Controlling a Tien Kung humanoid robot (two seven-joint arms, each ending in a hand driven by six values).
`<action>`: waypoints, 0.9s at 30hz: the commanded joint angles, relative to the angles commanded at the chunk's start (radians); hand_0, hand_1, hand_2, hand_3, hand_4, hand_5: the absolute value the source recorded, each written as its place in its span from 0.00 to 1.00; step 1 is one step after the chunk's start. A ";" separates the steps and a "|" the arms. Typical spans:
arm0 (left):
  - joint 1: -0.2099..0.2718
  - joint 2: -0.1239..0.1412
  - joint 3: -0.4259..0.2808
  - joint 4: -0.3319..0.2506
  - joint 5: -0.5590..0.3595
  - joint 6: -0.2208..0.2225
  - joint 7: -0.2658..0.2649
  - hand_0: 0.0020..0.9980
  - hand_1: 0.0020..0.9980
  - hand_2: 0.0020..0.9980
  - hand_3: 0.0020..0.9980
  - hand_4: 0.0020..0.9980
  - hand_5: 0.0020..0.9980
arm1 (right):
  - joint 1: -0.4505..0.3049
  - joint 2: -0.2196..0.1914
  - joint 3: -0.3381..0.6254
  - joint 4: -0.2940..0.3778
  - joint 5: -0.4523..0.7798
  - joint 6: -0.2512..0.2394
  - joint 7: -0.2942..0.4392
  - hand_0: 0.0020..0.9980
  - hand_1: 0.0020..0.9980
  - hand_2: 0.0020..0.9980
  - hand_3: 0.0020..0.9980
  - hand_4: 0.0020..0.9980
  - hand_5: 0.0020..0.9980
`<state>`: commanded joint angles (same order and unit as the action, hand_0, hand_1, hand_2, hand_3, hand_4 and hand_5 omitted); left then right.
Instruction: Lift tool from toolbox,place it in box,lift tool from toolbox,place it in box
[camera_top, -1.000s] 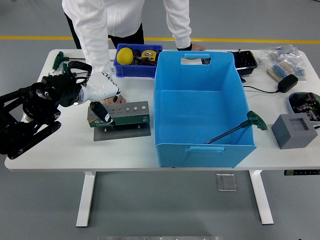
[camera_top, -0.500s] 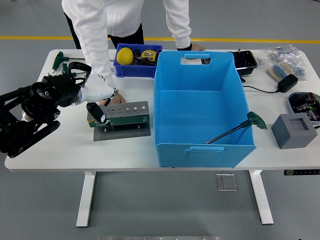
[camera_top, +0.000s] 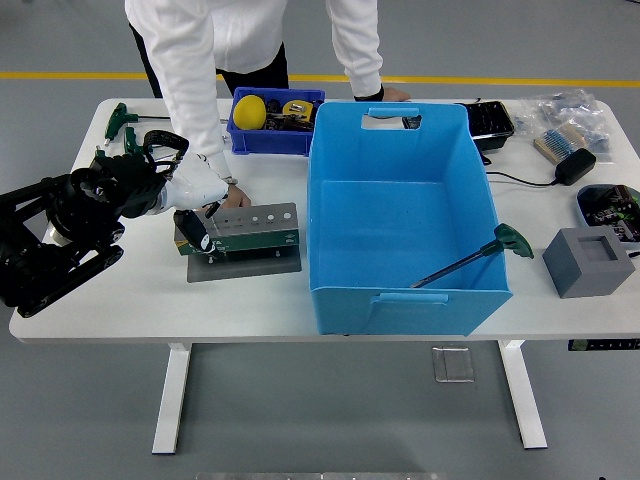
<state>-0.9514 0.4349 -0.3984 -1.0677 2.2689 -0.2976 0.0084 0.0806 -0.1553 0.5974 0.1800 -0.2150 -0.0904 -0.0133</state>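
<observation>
Nearest on the desk (camera_top: 120, 310): the robot's left hand (camera_top: 130, 180) comes in from the left, fingers curled close by the toolbox (camera_top: 240, 232); cannot tell if they grip anything, the hand's own white part overlaps there. The person's bare hand rests behind the toolbox, right by the robot's black fingers. The right hand is out of view. The toolbox is a grey-green rack on a dark plate, a row of holes on top, most looking empty. To its right, the big blue box (camera_top: 400, 290) holds one green T-handle tool (camera_top: 470, 258), leaning over its right wall with the handle poking out. So I'd judge one transfer done, the second just starting: tool not yet lifted clear. Counts: one toolbox, one box, one tool in the box. Farther back, a small blue bin (camera_top: 275, 138) with yellow items, another green T-handle (camera_top: 120, 118) at the far left corner, and the person's other hand (camera_top: 392, 94) planted on the far edge. Right side: one grey block (camera_top: 588, 260).
</observation>
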 joint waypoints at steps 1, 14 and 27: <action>-0.001 0.000 0.003 0.000 0.000 0.002 -0.001 0.87 0.57 0.47 0.47 1.00 0.72 | 0.000 0.000 -0.001 0.000 0.000 0.000 0.000 0.66 0.67 0.79 0.81 1.00 0.98; -0.009 -0.002 0.011 0.023 0.000 0.052 -0.022 0.67 0.28 0.24 0.27 1.00 0.67 | -0.006 0.001 -0.003 0.000 0.003 0.000 0.002 0.66 0.67 0.78 0.81 1.00 0.98; -0.009 -0.002 0.008 0.054 0.000 0.124 -0.045 0.40 0.19 0.18 0.20 0.97 0.52 | -0.006 0.002 0.002 0.000 0.000 0.002 0.005 0.66 0.67 0.78 0.81 1.00 0.98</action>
<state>-0.9603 0.4329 -0.3904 -1.0135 2.2689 -0.1735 -0.0362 0.0745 -0.1537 0.5997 0.1800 -0.2148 -0.0879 -0.0080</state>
